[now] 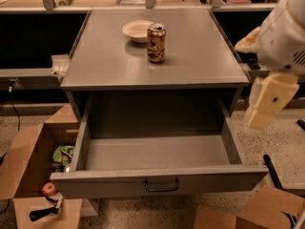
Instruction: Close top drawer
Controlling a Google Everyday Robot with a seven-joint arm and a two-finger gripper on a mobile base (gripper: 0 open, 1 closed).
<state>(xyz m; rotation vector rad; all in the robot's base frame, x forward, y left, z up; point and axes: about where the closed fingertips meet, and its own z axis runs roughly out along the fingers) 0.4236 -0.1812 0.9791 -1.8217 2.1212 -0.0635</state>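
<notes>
At the right edge, level with the cabinet's open bay, the hand [267, 104] hung in the air, touching nothing; its fingers were wide apart. Below the worktop [200, 61] the drawer [105, 184] stood pulled far out, its handle [162, 185] facing the camera. On the worktop a can [156, 43] stood upright just beside a bowl [136, 31].

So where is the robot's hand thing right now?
The gripper hangs at the view's right edge, beside the cabinet, just outside the open top drawer's right wall.
</notes>
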